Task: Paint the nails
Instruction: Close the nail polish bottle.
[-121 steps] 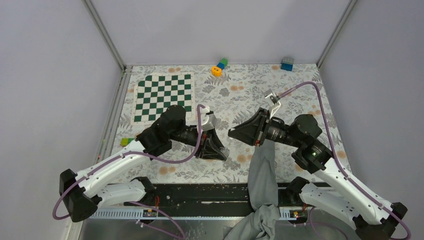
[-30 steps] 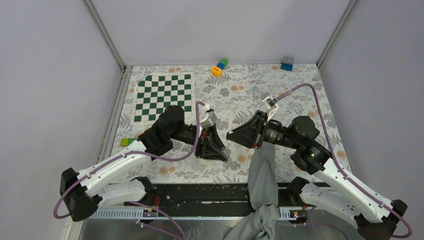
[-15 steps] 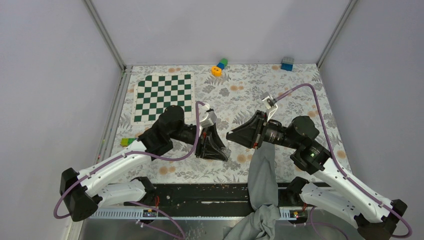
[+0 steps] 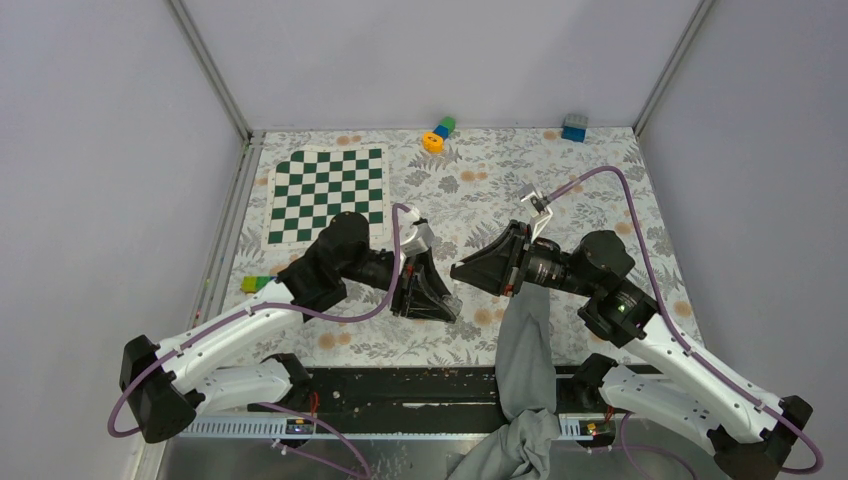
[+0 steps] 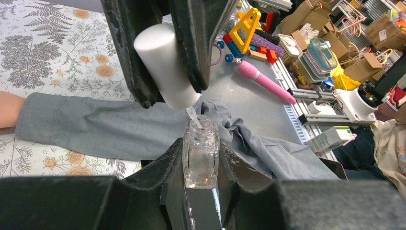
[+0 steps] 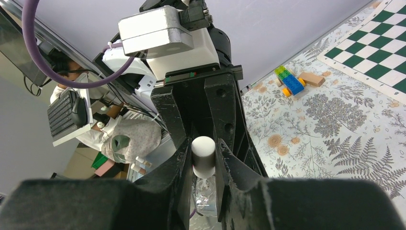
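While the left claw (image 5: 201, 149) pinches a clear bottle (image 5: 201, 158), the right claw (image 6: 203, 148) pinches the white cap (image 6: 203, 153), its brush (image 5: 191, 115) at the bottle's mouth; nails hidden; the hand (image 5: 7, 109) lies under the right claw, grey sleeve (image 4: 525, 340) trailing behind it.

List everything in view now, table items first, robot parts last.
bottle: one, clear glass, between left fingers
cap: one, white, brush at bottle mouth, between right fingers
sleeve: one, grey, near edge, centre-right
hand: one, bare, at sleeve's end, mostly out of frame
chessboard: one, green-white, far left
toy: one, yellow-blue-green, far edge
block: one, blue, far right corner
bricks: one cluster, green-yellow, left edge
cloth: one, floral, under everything
left fingers: two, black, shut on bottle
right fingers: two, black, shut on cap
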`<act>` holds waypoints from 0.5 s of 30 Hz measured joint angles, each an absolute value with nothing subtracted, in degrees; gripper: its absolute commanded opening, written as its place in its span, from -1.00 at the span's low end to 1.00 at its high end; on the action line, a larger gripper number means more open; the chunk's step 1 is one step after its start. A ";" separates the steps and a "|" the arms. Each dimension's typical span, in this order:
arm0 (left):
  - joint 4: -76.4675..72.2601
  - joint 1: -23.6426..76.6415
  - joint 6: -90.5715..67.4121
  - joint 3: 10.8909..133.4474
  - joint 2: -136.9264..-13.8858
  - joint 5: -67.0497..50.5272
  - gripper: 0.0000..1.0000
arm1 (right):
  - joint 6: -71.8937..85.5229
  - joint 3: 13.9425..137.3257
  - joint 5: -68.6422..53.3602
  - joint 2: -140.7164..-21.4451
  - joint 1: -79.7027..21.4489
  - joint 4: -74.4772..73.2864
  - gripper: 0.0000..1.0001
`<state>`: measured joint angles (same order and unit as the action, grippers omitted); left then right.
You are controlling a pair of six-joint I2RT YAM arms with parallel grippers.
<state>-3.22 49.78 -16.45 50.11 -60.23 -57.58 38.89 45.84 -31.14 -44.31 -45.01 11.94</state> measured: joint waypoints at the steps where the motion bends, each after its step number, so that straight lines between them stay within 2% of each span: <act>1: -3.25 49.78 -16.47 50.11 -60.23 -57.56 -1.00 | 38.89 45.84 -31.14 -44.31 -45.01 11.97 -1.00; 15: -4.82 49.50 -16.97 49.50 -59.94 -56.73 -1.00 | 38.87 45.71 -31.16 -44.31 -45.01 11.92 -1.00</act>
<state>-4.82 49.50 -16.97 49.50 -59.94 -56.73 38.87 45.71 -31.16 -44.31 -45.01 11.92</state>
